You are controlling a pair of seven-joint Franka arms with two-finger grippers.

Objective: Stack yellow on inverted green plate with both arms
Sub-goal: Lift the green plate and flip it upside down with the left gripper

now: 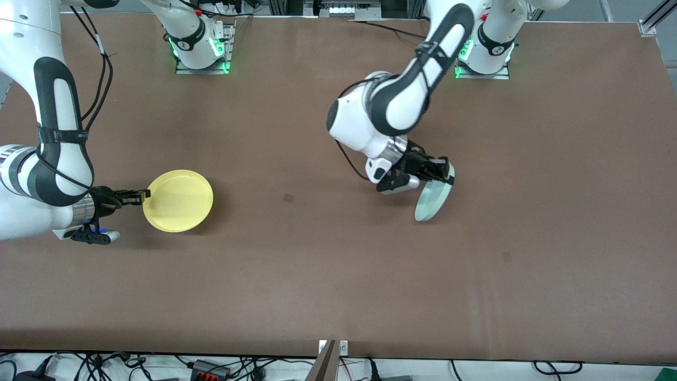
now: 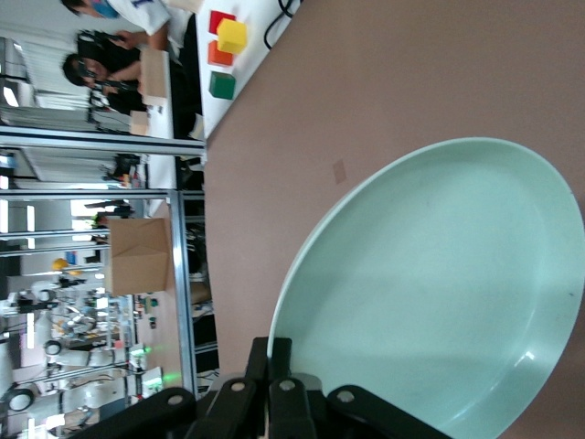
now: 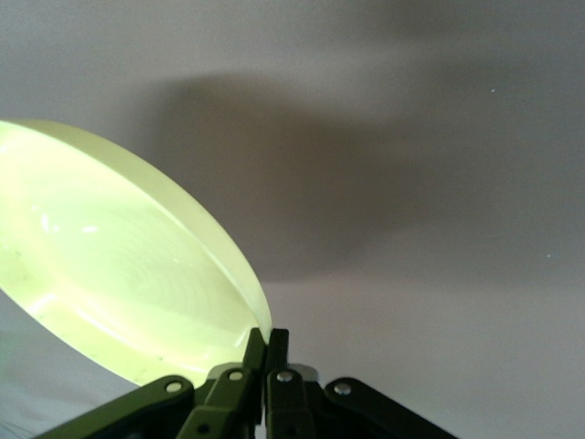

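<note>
We see the left claw (image 1: 447, 174) pinching the rim of the round pale mint-green plastic plate (image 1: 432, 198), tilted steeply on edge above the brown tabletop (image 1: 317, 254). We should finish turning it rim-down and lay it flat. Well toward the right arm's end from it, the right claw (image 1: 142, 194) pinches the round matte yellow plate (image 1: 179, 201); both plates are empty.

Two big white robot arms (image 1: 402, 100) have black bands at their joints. Thin black cables (image 1: 98, 79) hang along them. Each has a shiny silver wrist ring (image 1: 394, 151). Green lights (image 1: 219, 50) glow at the round bases.
</note>
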